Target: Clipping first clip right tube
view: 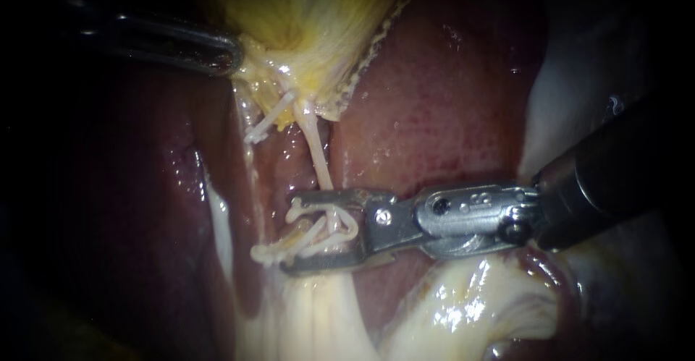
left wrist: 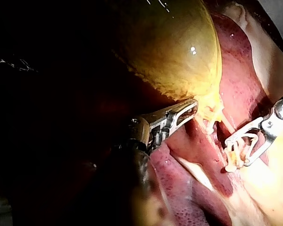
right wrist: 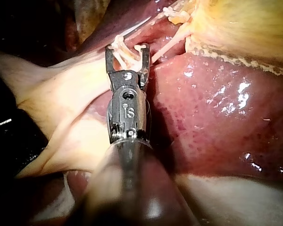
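Jaws of the left instrument (view: 233, 56) are pinching the gallbladder (view: 318, 14) at its bottom edge. Right instrument (view: 291, 234) is gripping one white clip (view: 340, 223), jaws wide, around the right tube (view: 316, 151) (one of two; the left tube (view: 266, 124) is already clipped and cut).

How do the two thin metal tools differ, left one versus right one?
The left instrument grips the yellow gallbladder, jaws close together; the right instrument holds a white clip in wide jaws, a pale tube between them. Both are slender metal.
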You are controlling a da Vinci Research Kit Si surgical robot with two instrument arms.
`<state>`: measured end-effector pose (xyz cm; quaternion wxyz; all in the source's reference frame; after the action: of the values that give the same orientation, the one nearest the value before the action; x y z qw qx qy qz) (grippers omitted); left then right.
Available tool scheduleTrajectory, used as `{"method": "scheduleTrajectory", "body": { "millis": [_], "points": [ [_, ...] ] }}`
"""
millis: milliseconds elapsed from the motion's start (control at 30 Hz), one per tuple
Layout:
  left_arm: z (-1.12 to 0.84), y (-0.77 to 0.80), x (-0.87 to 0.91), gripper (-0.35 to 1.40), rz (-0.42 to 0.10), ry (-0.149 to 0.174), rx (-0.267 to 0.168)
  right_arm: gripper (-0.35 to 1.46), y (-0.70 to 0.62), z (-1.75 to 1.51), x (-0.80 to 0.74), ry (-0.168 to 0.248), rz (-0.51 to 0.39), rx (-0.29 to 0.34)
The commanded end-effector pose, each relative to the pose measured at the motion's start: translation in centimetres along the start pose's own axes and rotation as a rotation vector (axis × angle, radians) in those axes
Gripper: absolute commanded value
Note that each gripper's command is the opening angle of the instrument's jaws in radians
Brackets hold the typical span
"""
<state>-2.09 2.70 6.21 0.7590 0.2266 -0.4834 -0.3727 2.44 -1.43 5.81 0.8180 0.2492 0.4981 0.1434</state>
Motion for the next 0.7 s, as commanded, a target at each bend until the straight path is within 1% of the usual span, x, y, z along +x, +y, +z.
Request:
{"method": "scheduleTrajectory", "body": {
  "millis": [33, 133, 233, 400, 467, 567, 700],
  "points": [
    [0.00, 0.00, 0.00, -0.35, 0.000, 0.000, 0.000, 0.47, -0.02, -0.01, 0.01, 0.002, 0.001, 0.002],
    [0.00, 0.00, 0.00, -0.35, 0.000, 0.000, 0.000, 0.47, -0.06, -0.07, 0.05, 0.016, 0.015, 0.008],
    [-0.01, 0.00, 0.00, -0.35, 0.000, 0.000, 0.001, 0.48, -0.14, -0.20, 0.13, 0.032, 0.048, 0.019],
    [-0.03, 0.01, 0.01, -0.35, 0.001, 0.001, 0.002, 0.48, -0.18, -0.49, 0.22, 0.031, 0.078, 0.033],
    [-0.04, 0.01, 0.01, -0.35, 0.001, 0.001, 0.002, 0.48, -0.17, -0.64, 0.22, 0.031, 0.086, 0.040],
    [-0.04, 0.01, 0.01, -0.35, 0.001, 0.001, 0.002, 0.48, -0.14, -0.77, 0.18, 0.030, 0.099, 0.045],
    [-0.04, 0.01, 0.01, -0.35, 0.001, 0.001, 0.003, 0.46, -0.02, -0.78, 0.07, 0.028, 0.108, 0.046]
  ]
}}
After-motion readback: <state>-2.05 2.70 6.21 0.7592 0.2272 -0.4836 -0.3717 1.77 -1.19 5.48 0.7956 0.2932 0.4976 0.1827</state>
